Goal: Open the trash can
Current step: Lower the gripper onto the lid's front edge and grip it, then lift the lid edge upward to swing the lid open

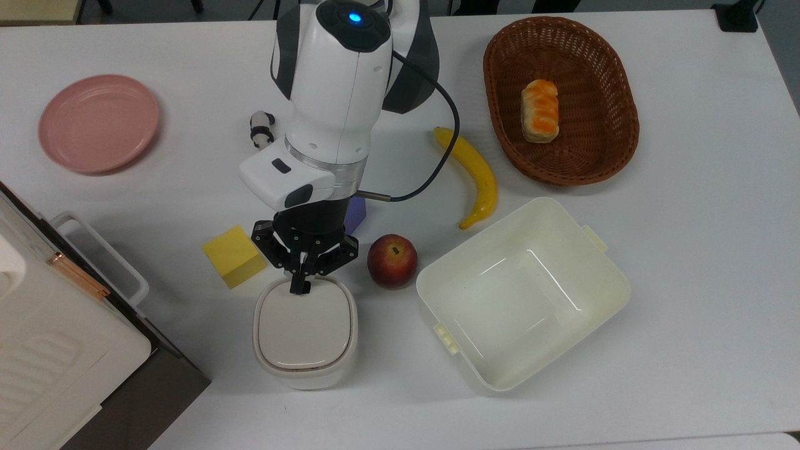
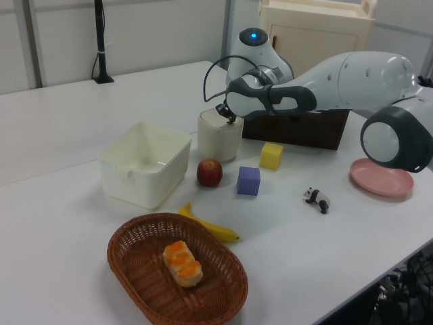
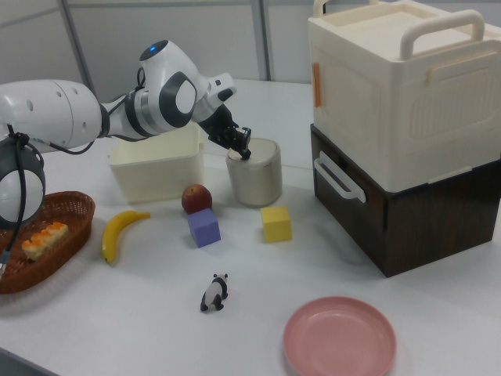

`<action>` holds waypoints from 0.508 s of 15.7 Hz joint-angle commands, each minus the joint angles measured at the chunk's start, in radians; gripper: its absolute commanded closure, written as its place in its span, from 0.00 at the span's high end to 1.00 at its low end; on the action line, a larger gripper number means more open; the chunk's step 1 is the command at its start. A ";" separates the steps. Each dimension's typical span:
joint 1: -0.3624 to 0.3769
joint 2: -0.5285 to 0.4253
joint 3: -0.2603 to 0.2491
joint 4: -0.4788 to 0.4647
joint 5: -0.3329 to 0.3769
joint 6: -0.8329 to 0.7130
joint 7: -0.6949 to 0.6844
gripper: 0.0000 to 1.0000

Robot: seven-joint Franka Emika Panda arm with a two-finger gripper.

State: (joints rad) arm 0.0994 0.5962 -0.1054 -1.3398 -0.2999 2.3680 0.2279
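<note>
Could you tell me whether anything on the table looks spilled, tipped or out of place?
Nothing stands out. The trash can stands upright with its lid flat, the gripper at its button edge; the apple and banana lie loose, unspilled.

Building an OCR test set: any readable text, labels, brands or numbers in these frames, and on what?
None readable.
Trash can: plain lid, no label.
Tub, basket, plate: no markings.
Cream box and dark cabinet: no print visible.
Arm: a blue light on top, no legible lettering.
Gripper: no markings to make out.
</note>
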 commanded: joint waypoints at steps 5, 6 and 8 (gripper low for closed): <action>0.009 0.014 0.001 0.010 -0.074 0.016 0.036 0.05; 0.009 0.014 0.003 0.007 -0.090 0.016 0.036 0.05; 0.011 0.026 0.003 0.005 -0.107 0.014 0.036 0.05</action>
State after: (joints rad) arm 0.1031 0.6015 -0.1020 -1.3398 -0.3636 2.3681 0.2334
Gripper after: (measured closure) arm 0.952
